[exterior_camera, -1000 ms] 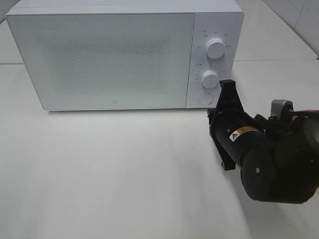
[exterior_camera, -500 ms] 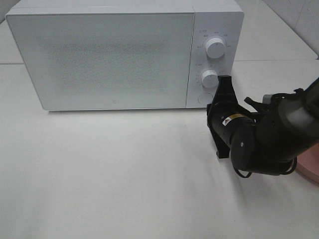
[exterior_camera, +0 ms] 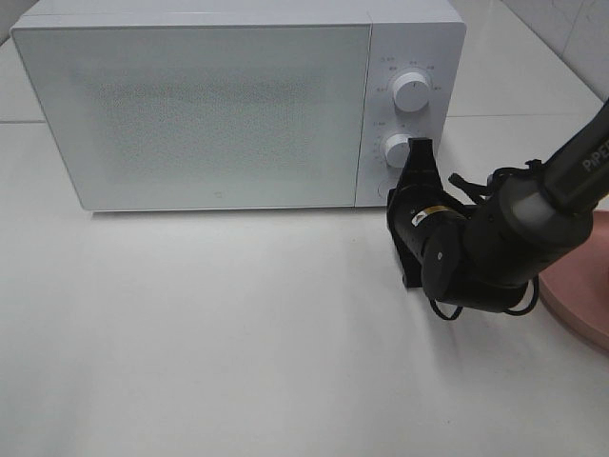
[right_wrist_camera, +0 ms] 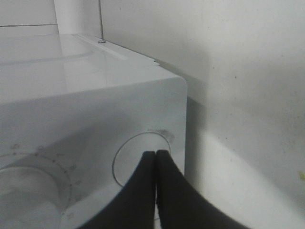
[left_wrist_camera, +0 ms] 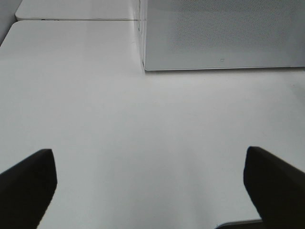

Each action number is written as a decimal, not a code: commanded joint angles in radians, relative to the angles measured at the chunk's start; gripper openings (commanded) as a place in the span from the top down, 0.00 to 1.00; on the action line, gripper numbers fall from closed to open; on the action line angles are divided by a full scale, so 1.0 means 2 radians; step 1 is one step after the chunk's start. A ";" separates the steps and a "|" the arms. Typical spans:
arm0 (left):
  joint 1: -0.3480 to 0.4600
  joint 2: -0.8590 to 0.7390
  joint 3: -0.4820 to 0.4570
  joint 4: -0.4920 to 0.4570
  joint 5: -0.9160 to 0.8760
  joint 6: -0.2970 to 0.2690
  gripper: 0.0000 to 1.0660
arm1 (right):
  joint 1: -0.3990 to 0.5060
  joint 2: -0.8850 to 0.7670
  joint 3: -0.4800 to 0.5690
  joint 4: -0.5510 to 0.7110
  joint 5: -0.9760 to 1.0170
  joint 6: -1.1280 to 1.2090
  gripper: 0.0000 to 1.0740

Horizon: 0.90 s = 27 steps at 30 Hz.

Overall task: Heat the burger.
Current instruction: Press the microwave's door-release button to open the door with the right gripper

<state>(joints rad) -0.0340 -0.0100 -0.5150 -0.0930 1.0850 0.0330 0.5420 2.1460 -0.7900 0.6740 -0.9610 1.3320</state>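
The burger is out of view. A white microwave point(exterior_camera: 209, 105) stands at the back of the table with its door closed. My right gripper point(exterior_camera: 392, 200) is shut and empty. Its tips are at the round button point(right_wrist_camera: 136, 155) at the bottom of the control panel, below two knobs point(exterior_camera: 412, 92). The right wrist view shows the closed fingertips point(right_wrist_camera: 156, 155) right against that button. My left gripper point(left_wrist_camera: 152, 191) hangs open over bare table in front of the microwave's point(left_wrist_camera: 224, 33) left corner, with nothing between its fingers point(left_wrist_camera: 28, 181).
A round pink plate point(exterior_camera: 580, 295) lies at the right edge of the table, partly behind my right arm. White tabletop point(exterior_camera: 209, 324) stretches in front of the microwave.
My right arm has swung left and forward, bringing its shut tips up to the microwave's round button. The pink plate has come into view behind it. The left gripper is unchanged.
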 commanded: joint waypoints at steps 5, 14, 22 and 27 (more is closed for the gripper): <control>-0.004 -0.007 -0.001 -0.002 -0.007 -0.003 0.06 | -0.003 0.023 -0.034 0.009 0.004 -0.001 1.00; -0.004 -0.007 -0.001 -0.002 -0.007 -0.003 0.06 | -0.003 0.029 -0.042 0.012 -0.022 -0.002 1.00; -0.004 -0.007 -0.001 -0.002 -0.007 -0.003 0.06 | -0.003 0.012 -0.042 0.012 -0.016 -0.021 1.00; -0.004 -0.007 -0.001 -0.002 -0.007 -0.003 0.06 | -0.003 0.005 -0.042 0.017 -0.013 -0.029 1.00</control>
<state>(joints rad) -0.0340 -0.0100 -0.5150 -0.0930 1.0850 0.0330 0.5400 2.1740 -0.8610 0.7140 -0.9510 1.2970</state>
